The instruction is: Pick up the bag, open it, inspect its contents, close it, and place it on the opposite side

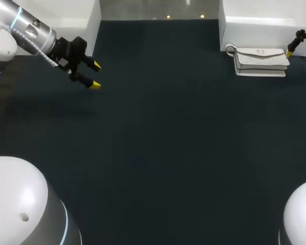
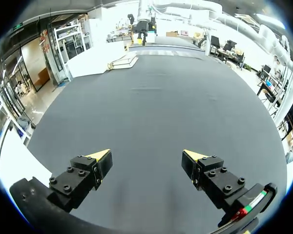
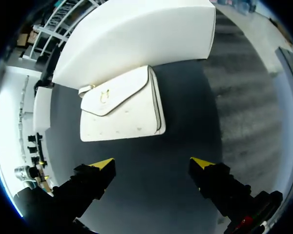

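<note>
Both released and empty: left tool (image 1: 96, 75) well apart, right tool (image 3: 154, 163) just short of the white flap handbag (image 3: 119, 107), flat on the tabletop (image 1: 158, 153) against a white block (image 3: 136, 34). We judge it light, semi-stiff, slick; pinch the nearest body edge.

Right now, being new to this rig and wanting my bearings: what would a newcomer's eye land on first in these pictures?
The white bag stands out, lying flat with its flap shut at the far right of the dark table. The right pincer hangs open just short of it, not touching. The left pincer is open too, over the table's far left, holding nothing.
</note>
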Robot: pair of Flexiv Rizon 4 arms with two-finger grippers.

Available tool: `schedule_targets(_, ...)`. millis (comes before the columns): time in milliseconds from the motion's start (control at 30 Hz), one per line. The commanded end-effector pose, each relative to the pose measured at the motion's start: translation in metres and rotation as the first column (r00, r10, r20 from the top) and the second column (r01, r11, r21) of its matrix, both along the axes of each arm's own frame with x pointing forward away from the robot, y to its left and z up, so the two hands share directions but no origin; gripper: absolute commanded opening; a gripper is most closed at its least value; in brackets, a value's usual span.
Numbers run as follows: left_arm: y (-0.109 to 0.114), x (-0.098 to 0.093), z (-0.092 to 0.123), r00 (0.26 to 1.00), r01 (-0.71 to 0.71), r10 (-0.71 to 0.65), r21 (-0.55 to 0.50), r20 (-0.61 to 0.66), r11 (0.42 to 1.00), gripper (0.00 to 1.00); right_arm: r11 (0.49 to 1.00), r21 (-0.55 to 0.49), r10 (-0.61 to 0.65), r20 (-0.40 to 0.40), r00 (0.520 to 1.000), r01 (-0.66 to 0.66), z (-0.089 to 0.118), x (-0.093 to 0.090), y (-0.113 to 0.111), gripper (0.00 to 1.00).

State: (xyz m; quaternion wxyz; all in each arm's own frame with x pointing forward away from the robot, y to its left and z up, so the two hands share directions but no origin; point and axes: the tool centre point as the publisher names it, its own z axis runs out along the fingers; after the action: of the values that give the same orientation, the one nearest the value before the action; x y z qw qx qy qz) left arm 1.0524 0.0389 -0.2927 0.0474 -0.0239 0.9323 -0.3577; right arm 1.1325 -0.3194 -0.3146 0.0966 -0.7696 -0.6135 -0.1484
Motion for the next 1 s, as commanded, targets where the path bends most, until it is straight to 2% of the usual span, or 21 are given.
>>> schedule_targets(33,0.000,0.001,-0.001,1.000,0.002,-0.002,-0.003,0.001,1.000,1.00,0.998,0.058,0.037,-0.082,0.996,-0.032,-0.013,0.024,-0.012,1.00)
schedule_targets(633,0.000,0.001,-0.001,1.000,0.002,-0.002,-0.003,0.001,1.000,1.00,0.986,0.141,0.099,-0.088,0.991,-0.086,-0.036,0.072,-0.010,1.00)
schedule_targets(667,0.000,0.001,-0.001,1.000,0.002,-0.002,-0.003,0.001,1.000,1.00,0.986,0.144,0.101,-0.088,0.991,-0.087,-0.036,0.074,-0.010,0.82)
schedule_targets(700,0.000,0.001,-0.001,1.000,0.002,-0.002,-0.003,0.001,1.000,1.00,0.985,0.145,0.102,-0.088,0.991,-0.089,-0.036,0.075,-0.009,0.58)
schedule_targets(767,0.000,0.001,-0.001,1.000,0.002,-0.002,-0.003,0.001,1.000,1.00,0.984,0.148,0.109,-0.088,0.990,-0.095,-0.036,0.077,-0.008,0.33)
schedule_targets(833,0.000,0.001,-0.001,1.000,0.002,-0.002,-0.003,0.001,1.000,1.00,0.983,0.150,0.117,-0.088,0.989,-0.103,-0.036,0.078,-0.007,0.01)
schedule_targets(1000,0.000,0.001,-0.001,1.000,0.002,-0.002,-0.003,0.001,1.000,1.00,0.978,0.169,0.134,-0.078,0.988,-0.119,-0.037,0.077,-0.001,0.00)
